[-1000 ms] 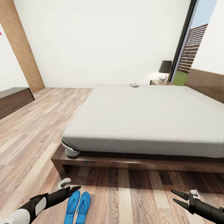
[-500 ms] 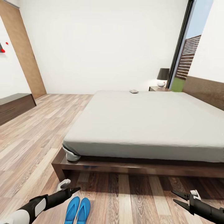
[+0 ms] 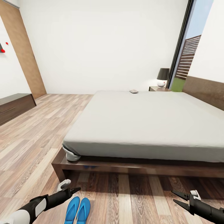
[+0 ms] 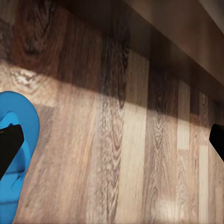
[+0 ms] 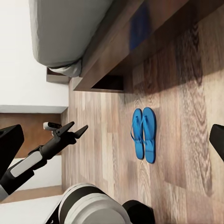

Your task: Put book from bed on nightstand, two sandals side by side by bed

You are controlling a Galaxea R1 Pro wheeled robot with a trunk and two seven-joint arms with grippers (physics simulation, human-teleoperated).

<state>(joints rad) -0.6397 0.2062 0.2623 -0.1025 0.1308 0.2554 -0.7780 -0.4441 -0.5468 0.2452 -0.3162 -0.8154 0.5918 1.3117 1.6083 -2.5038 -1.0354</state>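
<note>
While both arms hang low over the plank floor (image 3: 130, 193), left gripper (image 3: 75, 189) and right gripper (image 3: 177, 198) gape empty. Sandals (image 3: 77, 210) paired beside bed (image 3: 149, 124); book (image 3: 133, 91) on far mattress edge.

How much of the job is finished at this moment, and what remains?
Done, it seems: the two sandals lie side by side on the floor at the foot of the bed. In hand: nothing; the left gripper and the right gripper are both open and empty. Left: the book lies at the bed's far edge, not on the nightstand.
</note>
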